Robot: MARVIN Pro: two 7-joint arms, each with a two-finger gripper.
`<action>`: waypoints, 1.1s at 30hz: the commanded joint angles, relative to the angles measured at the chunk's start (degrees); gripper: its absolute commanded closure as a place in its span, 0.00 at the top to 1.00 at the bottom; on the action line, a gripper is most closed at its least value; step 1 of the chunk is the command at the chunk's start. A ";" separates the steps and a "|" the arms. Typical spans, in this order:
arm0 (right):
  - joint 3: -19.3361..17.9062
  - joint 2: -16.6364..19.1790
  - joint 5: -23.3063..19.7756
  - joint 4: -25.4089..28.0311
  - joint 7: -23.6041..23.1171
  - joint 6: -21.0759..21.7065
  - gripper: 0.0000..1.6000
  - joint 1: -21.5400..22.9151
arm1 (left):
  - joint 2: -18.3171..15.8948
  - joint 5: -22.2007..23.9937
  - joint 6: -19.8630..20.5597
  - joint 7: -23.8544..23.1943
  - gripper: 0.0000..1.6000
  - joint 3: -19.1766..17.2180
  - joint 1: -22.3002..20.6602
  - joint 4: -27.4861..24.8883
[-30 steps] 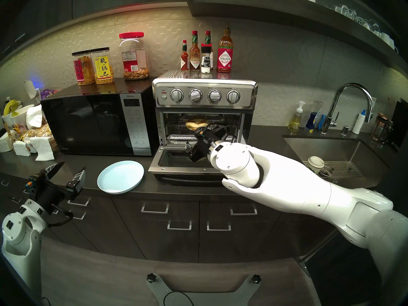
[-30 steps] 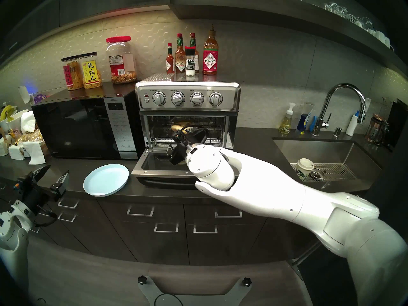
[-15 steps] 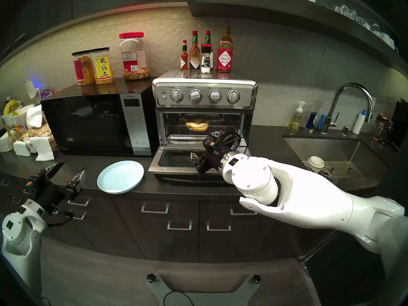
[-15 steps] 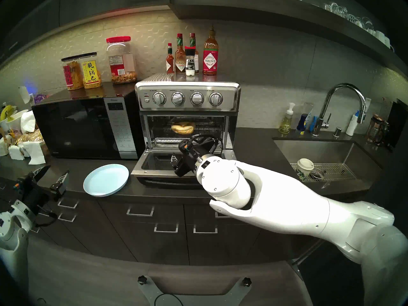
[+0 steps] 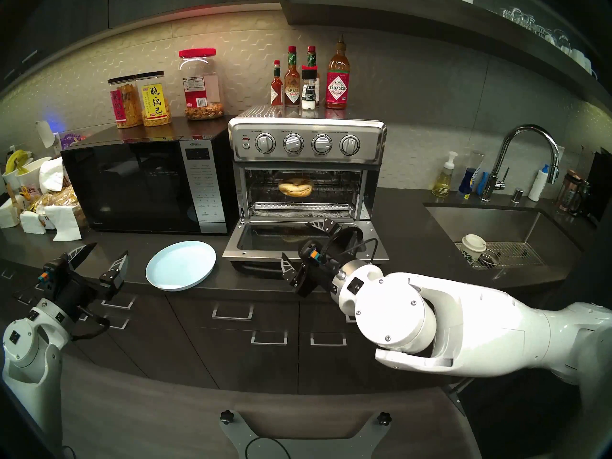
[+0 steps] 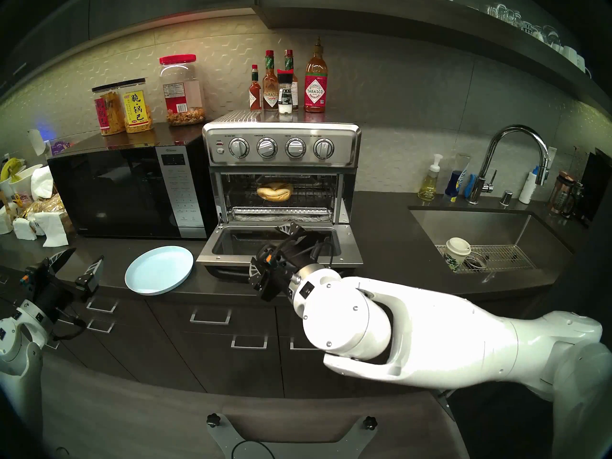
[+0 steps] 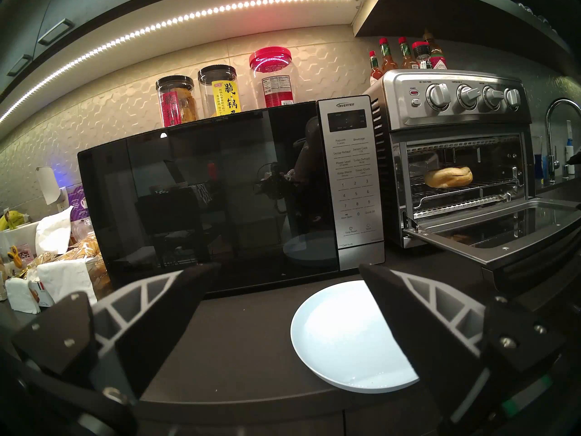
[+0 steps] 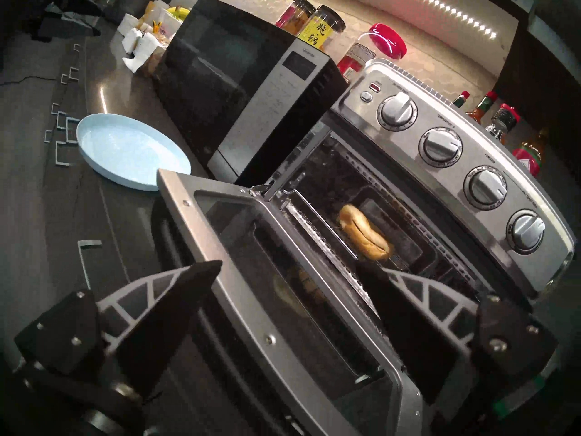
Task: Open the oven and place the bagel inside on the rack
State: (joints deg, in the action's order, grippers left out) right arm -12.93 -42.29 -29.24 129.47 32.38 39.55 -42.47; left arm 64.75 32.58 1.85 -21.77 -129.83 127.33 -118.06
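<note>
The bagel (image 5: 295, 187) lies on the rack (image 5: 334, 192) inside the oven (image 5: 308, 143), door down. Before that door, the right hand (image 5: 303, 246) hangs empty, spread; the left hand (image 5: 99, 254) is spread too.

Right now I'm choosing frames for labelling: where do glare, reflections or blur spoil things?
Left wrist: black microwave door mirrors the room, and the LED strip flares. Right wrist: tilted; near open right gripper soft. Head views: fisheye bending, round tan bagel sharp.

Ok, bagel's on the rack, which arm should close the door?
Right, probably. The right gripper is open over the lowered oven door; the left gripper sits left of the plate.
</note>
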 commanded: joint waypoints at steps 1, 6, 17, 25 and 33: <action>-0.05 1.35 1.18 3.81 2.02 3.99 1.00 0.62 | -0.06 -0.12 -0.05 0.10 1.00 -0.52 0.06 -1.23; 1.83 0.18 2.23 3.13 1.16 6.76 1.00 0.95 | -0.05 -0.13 -0.02 0.13 1.00 -0.53 0.08 -1.27; 5.70 -2.73 4.03 0.91 -0.08 8.82 0.00 1.67 | -0.05 -0.13 -0.03 0.13 1.00 -0.52 0.08 -1.26; 6.92 -4.45 4.69 -0.57 -0.54 9.77 0.00 1.99 | -0.05 -0.13 -0.04 0.13 1.00 -0.52 0.08 -1.25; 7.37 -5.77 5.08 -2.11 -0.24 9.69 0.00 1.36 | -0.05 -0.13 -0.03 0.13 1.00 -0.52 0.08 -1.26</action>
State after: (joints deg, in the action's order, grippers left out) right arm -5.29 -45.91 -24.87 127.79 31.43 49.82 -41.46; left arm 64.76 32.58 1.86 -21.74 -129.85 127.34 -118.06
